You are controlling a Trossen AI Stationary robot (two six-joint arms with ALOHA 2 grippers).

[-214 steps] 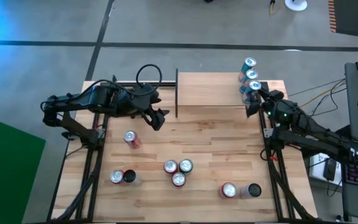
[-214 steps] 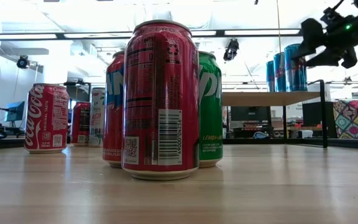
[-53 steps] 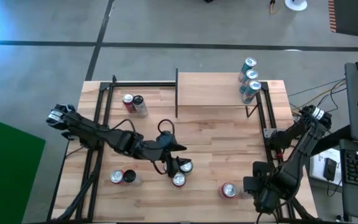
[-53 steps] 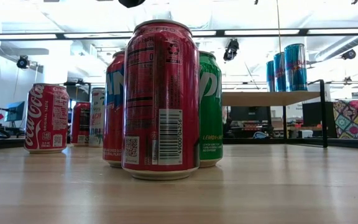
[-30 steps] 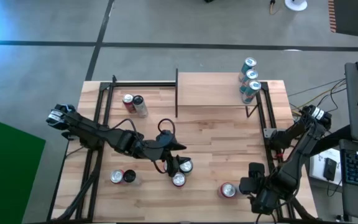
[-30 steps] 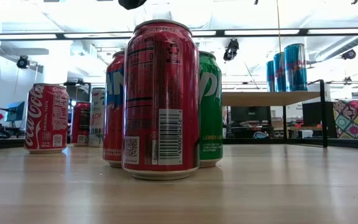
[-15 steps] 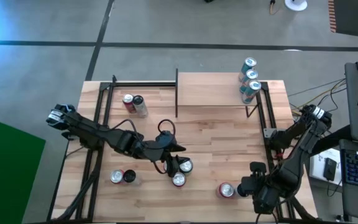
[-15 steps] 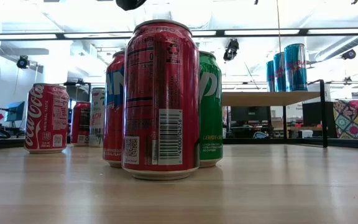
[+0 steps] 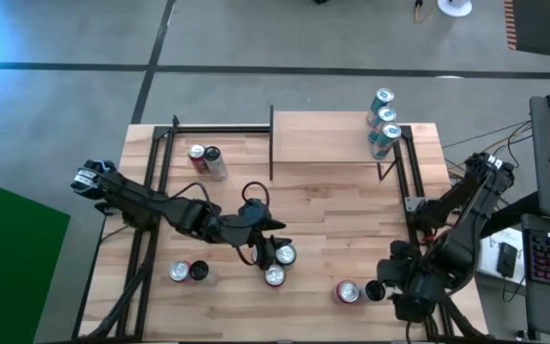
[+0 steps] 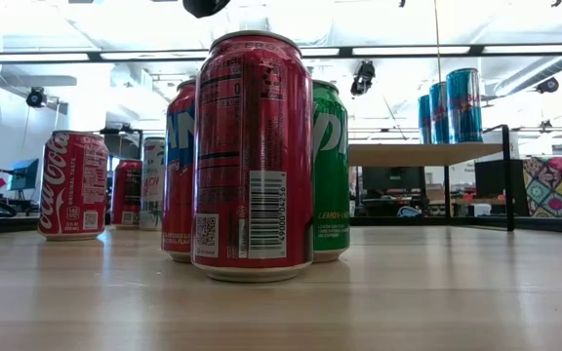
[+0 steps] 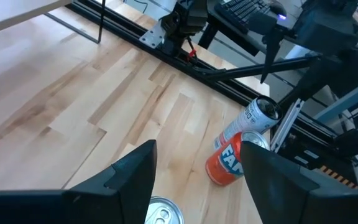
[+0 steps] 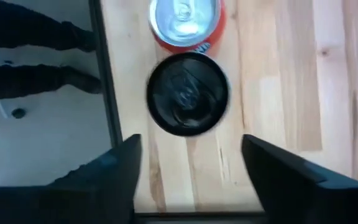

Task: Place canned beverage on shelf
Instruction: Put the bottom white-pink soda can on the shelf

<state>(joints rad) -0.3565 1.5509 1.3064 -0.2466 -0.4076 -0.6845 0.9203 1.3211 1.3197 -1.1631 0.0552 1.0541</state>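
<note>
The shelf point(image 9: 337, 139) is a light-wood board on black uprights at the table's far right, with three blue cans point(image 9: 382, 119) on its right end; it also shows in the low view point(image 10: 418, 153). My right gripper point(image 9: 387, 284) is open and points down over a black-topped can point(image 12: 187, 93), which stands beside an orange can point(image 12: 185, 18) near the table's near right corner. My left gripper point(image 9: 271, 250) is open above a cluster of three cans at mid-table. One silver can top point(image 11: 163, 211) shows below and between its fingers.
In the cluster, two can tops point(image 9: 285, 255) point(image 9: 274, 276) show beside my left gripper. Two cans point(image 9: 203, 158) stand at the far left and two point(image 9: 187, 271) at the near left. Black frame rails point(image 9: 160, 191) run along the table's left and right sides.
My right gripper has moved from beside the shelf to the table's near right corner, still open. The black-topped can beside the orange can now shows in the high view.
</note>
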